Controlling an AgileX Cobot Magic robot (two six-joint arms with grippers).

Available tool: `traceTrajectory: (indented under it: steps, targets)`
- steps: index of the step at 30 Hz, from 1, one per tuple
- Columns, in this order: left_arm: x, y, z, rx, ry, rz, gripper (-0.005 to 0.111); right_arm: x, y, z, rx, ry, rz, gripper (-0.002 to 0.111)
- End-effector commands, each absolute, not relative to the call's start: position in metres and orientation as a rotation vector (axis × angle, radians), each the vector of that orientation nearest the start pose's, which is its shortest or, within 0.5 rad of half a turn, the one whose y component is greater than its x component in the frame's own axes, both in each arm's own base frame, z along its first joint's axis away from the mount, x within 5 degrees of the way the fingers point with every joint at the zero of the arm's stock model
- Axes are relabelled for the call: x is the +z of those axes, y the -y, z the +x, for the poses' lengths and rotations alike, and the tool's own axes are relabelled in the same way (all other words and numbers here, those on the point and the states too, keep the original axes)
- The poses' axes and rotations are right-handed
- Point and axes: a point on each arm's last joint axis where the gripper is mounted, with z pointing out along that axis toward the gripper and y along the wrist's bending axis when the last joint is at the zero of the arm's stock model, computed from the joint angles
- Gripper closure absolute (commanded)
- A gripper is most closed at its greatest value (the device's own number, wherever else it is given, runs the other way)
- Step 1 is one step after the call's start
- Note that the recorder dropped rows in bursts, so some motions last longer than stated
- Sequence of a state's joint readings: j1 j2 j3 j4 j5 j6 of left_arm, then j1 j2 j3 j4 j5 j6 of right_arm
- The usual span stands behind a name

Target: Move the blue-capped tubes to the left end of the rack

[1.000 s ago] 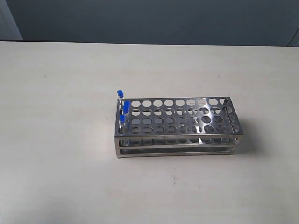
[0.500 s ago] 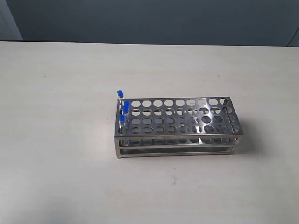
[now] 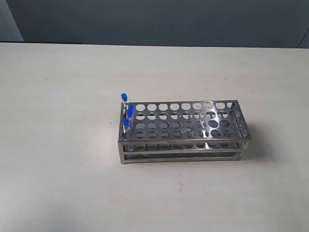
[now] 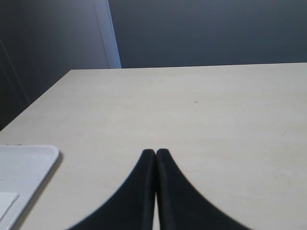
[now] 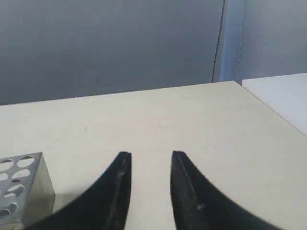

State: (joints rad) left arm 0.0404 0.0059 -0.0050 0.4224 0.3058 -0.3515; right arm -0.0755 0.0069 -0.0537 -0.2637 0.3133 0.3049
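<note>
Above the beige tabletop [image 4: 192, 105], left fingers [image 4: 143, 184] press together empty, while right fingers [image 5: 116, 191] stand apart, holding nothing.

The table [image 3: 72, 72] has a pale beige, matte top marked with a few small dark specks. The rack [image 3: 182, 127] stands flat on it, a little right of the middle in the exterior view. Its long side faces the camera and a soft shadow falls on the tabletop at its right end. In the left wrist view a white tray [image 4: 24, 167] with a rounded corner lies on the table near an edge.
</note>
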Motion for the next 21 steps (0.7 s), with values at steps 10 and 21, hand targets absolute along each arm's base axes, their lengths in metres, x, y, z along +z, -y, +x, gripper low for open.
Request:
traceTrajectory:
  steps: [10,21]
  targets:
    - [0.1892,-0.0134,0.0535,0.173,-1.759,-0.086,0.106,0.1853,0.0087,0.0536,-0.093,-1.789,0.114,0.079]
    - [0.1892,-0.0134,0.0535,0.173,-1.759,-0.086,0.106,0.1851,0.0065,0.0538,-0.138,-1.797,0.016,0.079]
